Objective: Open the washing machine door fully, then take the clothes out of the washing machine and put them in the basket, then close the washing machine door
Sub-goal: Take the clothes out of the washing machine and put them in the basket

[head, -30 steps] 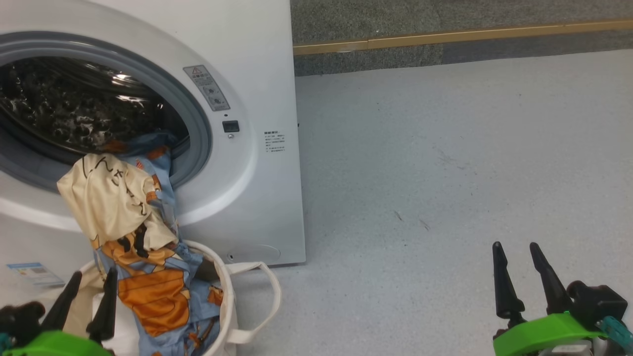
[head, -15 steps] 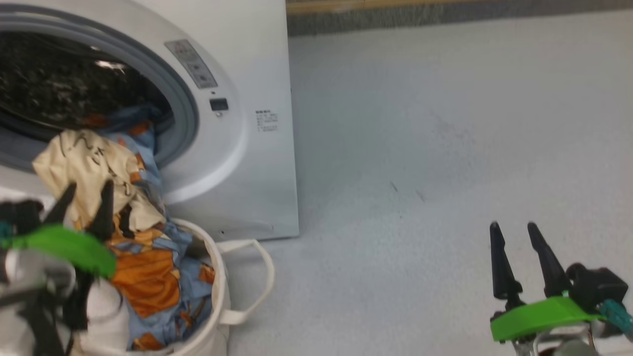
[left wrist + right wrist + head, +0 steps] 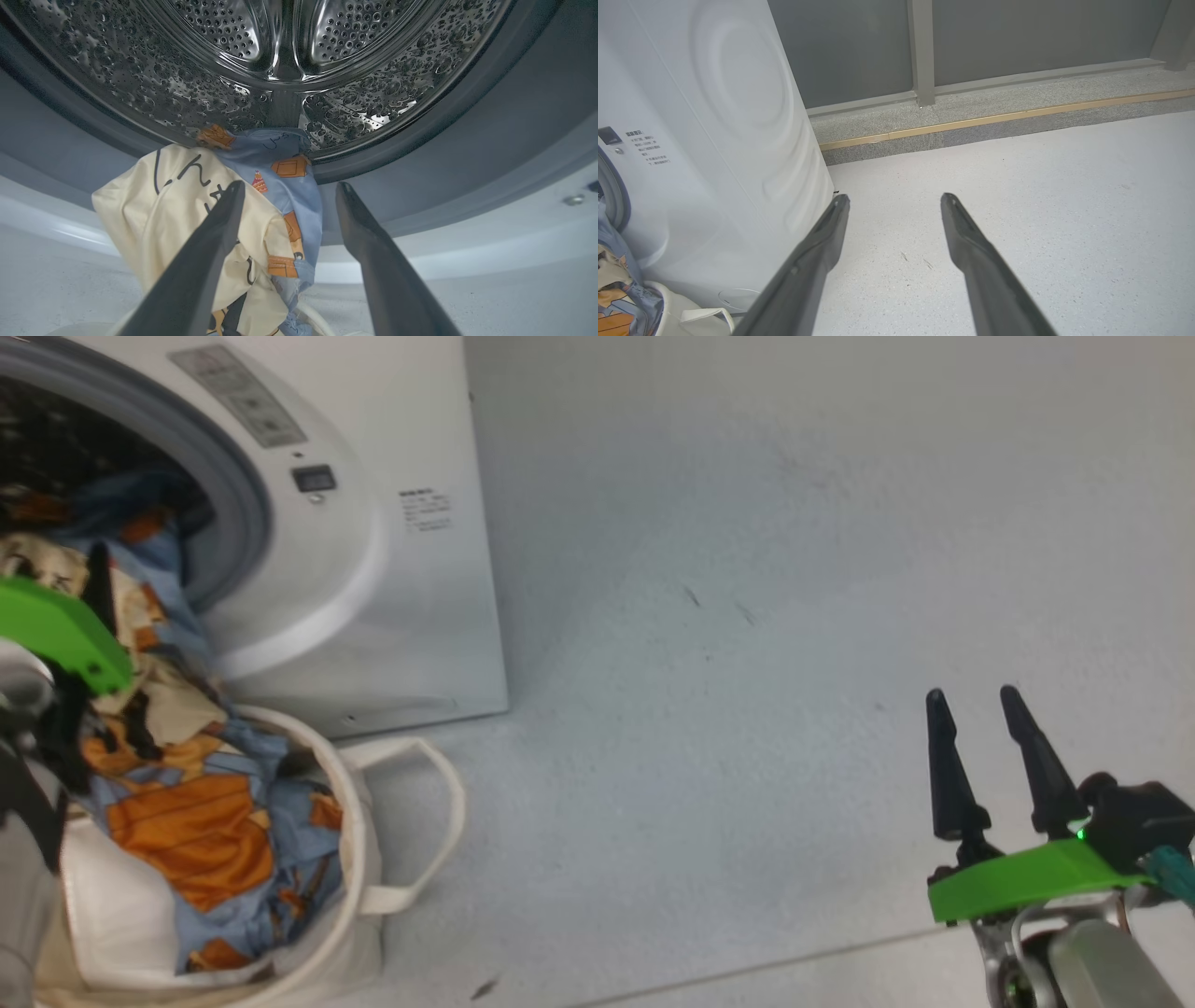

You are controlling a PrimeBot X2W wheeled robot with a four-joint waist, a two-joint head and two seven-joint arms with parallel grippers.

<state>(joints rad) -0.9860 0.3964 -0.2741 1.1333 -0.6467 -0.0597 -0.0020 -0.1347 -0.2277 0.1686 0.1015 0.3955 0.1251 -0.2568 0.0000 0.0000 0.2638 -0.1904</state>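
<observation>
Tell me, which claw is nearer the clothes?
The left gripper: its open fingers point at the clothes hanging from the washing machine. The right gripper hovers over the floor.

Floor [image 3: 794, 569]: pale grey, finely speckled, with a few small dark marks.
Washing machine [image 3: 420, 616]: stands on it at the left.
Basket [image 3: 355, 896]: sits on it, just before the machine's front; 1 handle faces open floor.

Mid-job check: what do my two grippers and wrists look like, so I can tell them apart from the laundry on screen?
Both the left gripper and right gripper have two long, dark, tapering fingers with pointed tips. Each sits on a bright green plate. The right one also carries a black block, a teal cable and a silvery metal wrist.
</observation>
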